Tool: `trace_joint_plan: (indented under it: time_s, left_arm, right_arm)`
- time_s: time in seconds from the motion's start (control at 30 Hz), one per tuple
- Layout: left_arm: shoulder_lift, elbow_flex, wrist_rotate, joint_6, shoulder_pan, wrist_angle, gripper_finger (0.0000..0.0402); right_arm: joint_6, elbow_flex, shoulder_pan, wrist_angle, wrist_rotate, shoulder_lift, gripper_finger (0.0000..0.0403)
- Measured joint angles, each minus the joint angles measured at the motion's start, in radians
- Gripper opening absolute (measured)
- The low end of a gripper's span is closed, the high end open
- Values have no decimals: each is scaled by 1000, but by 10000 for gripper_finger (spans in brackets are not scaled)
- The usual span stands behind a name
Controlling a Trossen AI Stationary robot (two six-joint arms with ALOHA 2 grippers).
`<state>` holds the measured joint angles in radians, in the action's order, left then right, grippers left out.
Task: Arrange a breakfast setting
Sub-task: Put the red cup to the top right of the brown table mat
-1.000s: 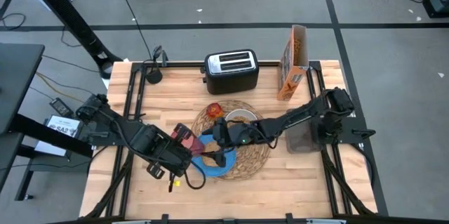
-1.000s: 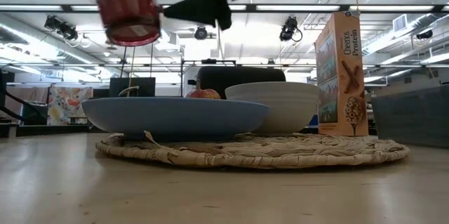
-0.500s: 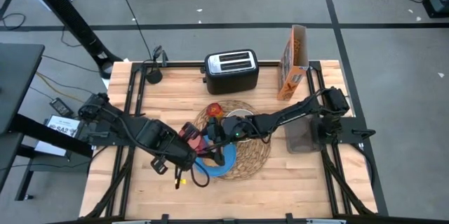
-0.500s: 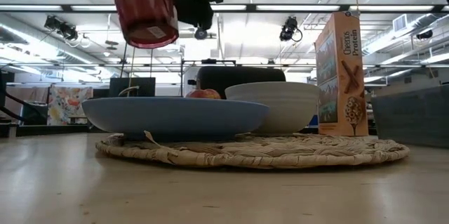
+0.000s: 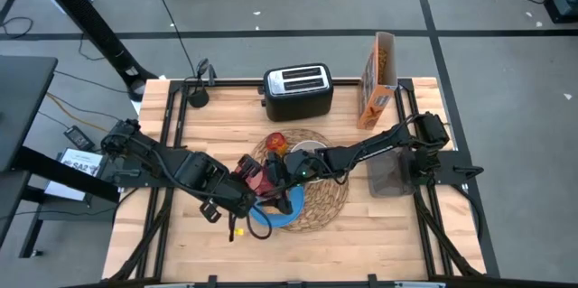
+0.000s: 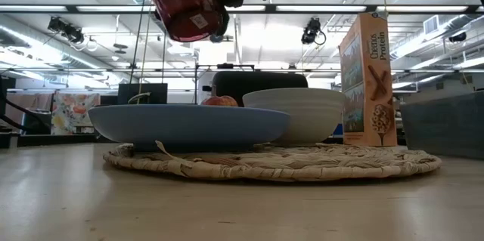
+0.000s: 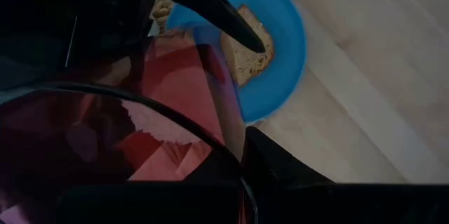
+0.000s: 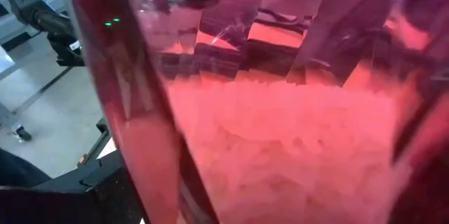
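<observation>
The pink translucent cup (image 5: 254, 171) hangs tilted in the air above the blue plate (image 5: 282, 209), high in the low view (image 6: 185, 3). My left gripper (image 5: 242, 181) is shut on its rim. My right gripper (image 5: 273, 178) is open and reaches level from the table's right. The cup fills its wrist view (image 8: 280, 112). A toast slice (image 7: 249, 52) lies on the plate. The white bowl (image 5: 307, 150) and the red fruit (image 5: 275, 142) sit on the woven placemat (image 5: 330, 193). The spoon is out of view. My left gripper holds the cup by its rim (image 7: 235, 161), the wall pinched with one finger (image 7: 280, 171) on the outside. It comes from above, slanting from the table's left. The cup hangs tilted, lifted clear of the plate. Whether my right gripper touches the cup, I cannot tell.
A black toaster (image 5: 298, 89) stands at the far middle and a cereal box (image 5: 379, 78) at the far right. A dark tray (image 5: 388, 175) lies right of the placemat. Bare wood shows along the near edge.
My left gripper has carried the cup toward the table's right, over the plate's left part, and the cup has tipped further over. My right gripper has reached toward the table's left, up to the cup, staying open.
</observation>
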<state>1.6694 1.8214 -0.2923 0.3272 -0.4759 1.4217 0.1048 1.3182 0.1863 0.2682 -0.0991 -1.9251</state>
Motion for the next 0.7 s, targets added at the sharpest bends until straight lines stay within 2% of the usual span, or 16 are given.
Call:
trace_joint_plan:
  time_s: [0.33, 0.57, 0.7]
  left_arm:
    - [-1, 0, 67, 5, 3, 14, 13]
    - [-1, -1, 52, 11, 8, 2, 15]
    - [-1, -1, 43, 16, 8, -1, 33]
  right_arm:
    - [-27, 37, -1, 7, -17, 6, 384]
    - [-23, 38, -1, 1, -16, 6, 361]
    - [-20, 39, 0, 0, -3, 6, 361]
